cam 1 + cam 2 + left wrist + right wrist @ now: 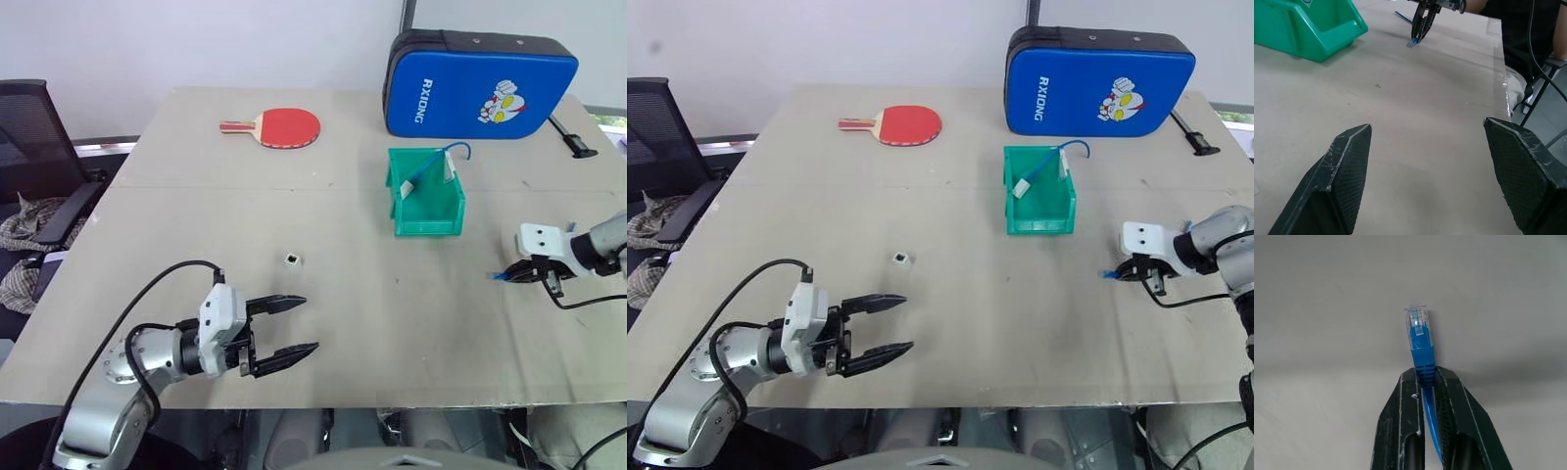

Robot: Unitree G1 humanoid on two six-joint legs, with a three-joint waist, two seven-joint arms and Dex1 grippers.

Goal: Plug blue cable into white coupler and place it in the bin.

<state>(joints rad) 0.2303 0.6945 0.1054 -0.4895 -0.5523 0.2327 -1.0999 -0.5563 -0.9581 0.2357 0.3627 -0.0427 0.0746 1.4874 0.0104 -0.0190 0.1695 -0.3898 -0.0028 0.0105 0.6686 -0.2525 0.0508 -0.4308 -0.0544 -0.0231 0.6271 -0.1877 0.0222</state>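
My right gripper [1425, 376] is shut on the blue cable [1421, 340] just behind its clear plug, which sticks out past the fingertips. It hangs low over the table at the right [506, 275]. The white coupler [292, 259] lies alone on the table, left of centre. My left gripper [310, 323] stands open near the front edge, below and slightly right of the coupler, with nothing between its fingers [1347, 166]. The green bin [429, 219] stands upright right of centre. It holds a second blue cable [438, 160] with white pieces on it.
A red table tennis bat [284, 126] lies at the back. A big blue zip case [480, 85] stands behind the bin, with a black strap [573, 140] beside it. A black chair [34, 157] is off the table's left edge.
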